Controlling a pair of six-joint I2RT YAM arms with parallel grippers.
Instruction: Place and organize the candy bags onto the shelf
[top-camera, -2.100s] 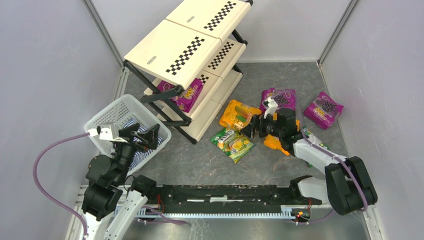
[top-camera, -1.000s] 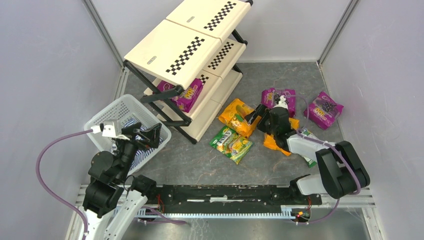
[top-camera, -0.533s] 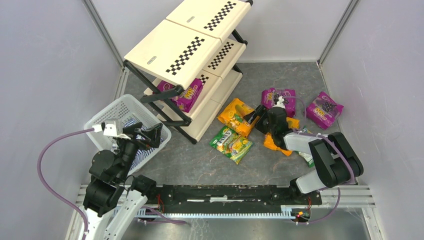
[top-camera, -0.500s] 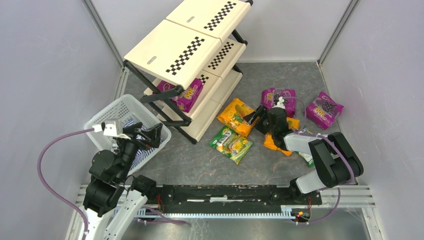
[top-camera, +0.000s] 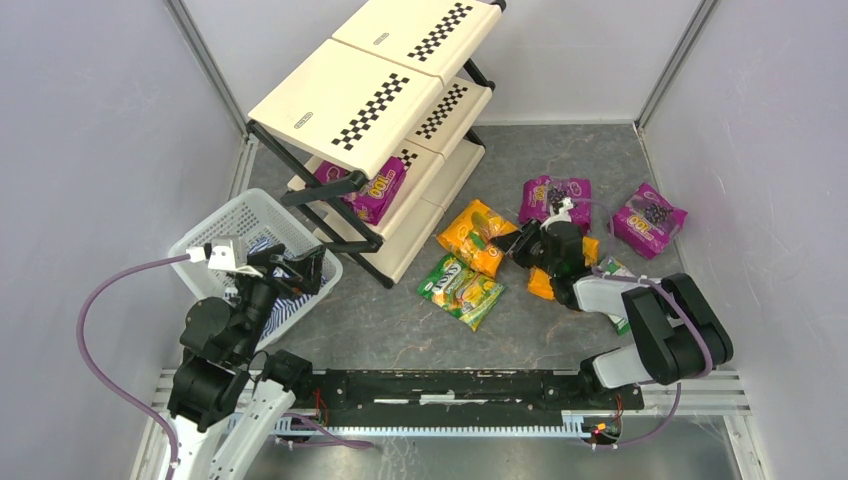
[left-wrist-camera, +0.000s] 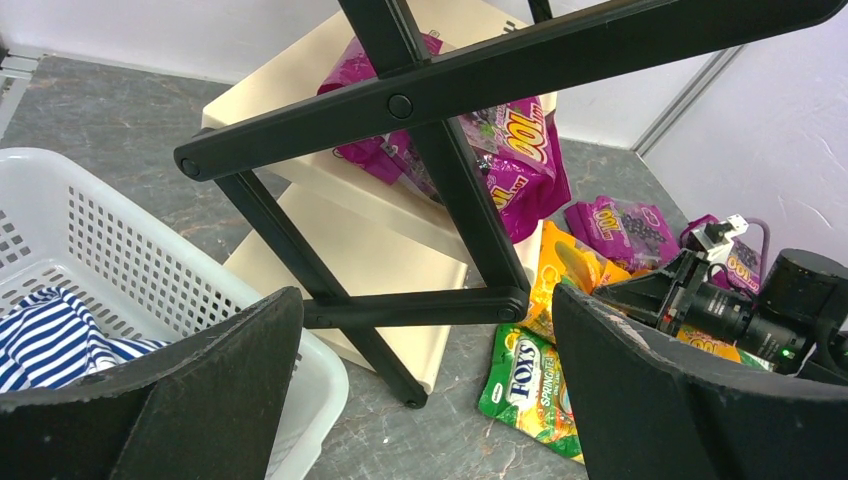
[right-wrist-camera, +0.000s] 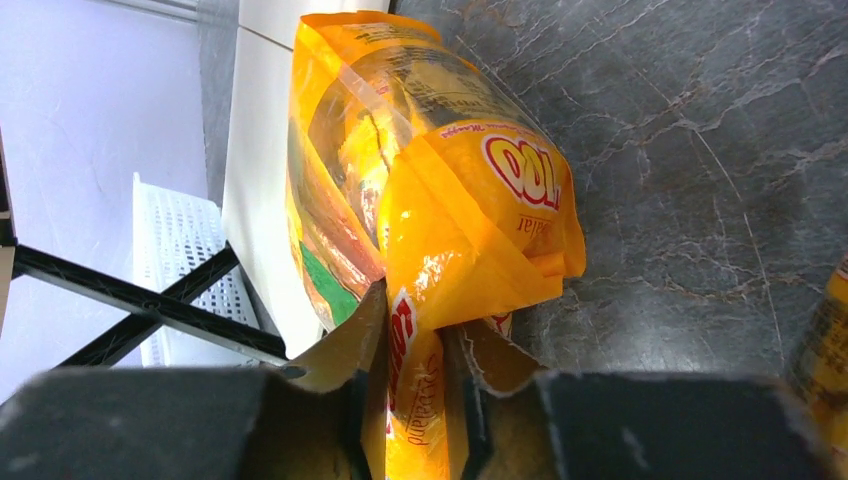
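Note:
An orange candy bag (top-camera: 475, 235) lies on the floor by the shelf's foot, and my right gripper (top-camera: 520, 243) is shut on its right edge. In the right wrist view the two fingers (right-wrist-camera: 350, 350) pinch the crumpled orange candy bag (right-wrist-camera: 440, 180). Two purple bags lie on the middle tier of the shelf (top-camera: 345, 105). A green bag (top-camera: 462, 290), two purple bags (top-camera: 556, 195) (top-camera: 647, 220) and another orange bag (top-camera: 540, 283) lie on the floor. My left gripper (top-camera: 305, 268) hangs open over the basket, holding nothing; it faces the shelf frame (left-wrist-camera: 440, 90).
A white mesh basket (top-camera: 230, 225) with a blue-white striped cloth (left-wrist-camera: 50, 340) stands at the left, touching the shelf's front leg. Grey walls close in on both sides. Another green bag (top-camera: 625, 275) lies partly under my right arm.
My right gripper has closed on the orange bag's edge and drawn back slightly to the right, tugging the bag. The left arm has barely moved.

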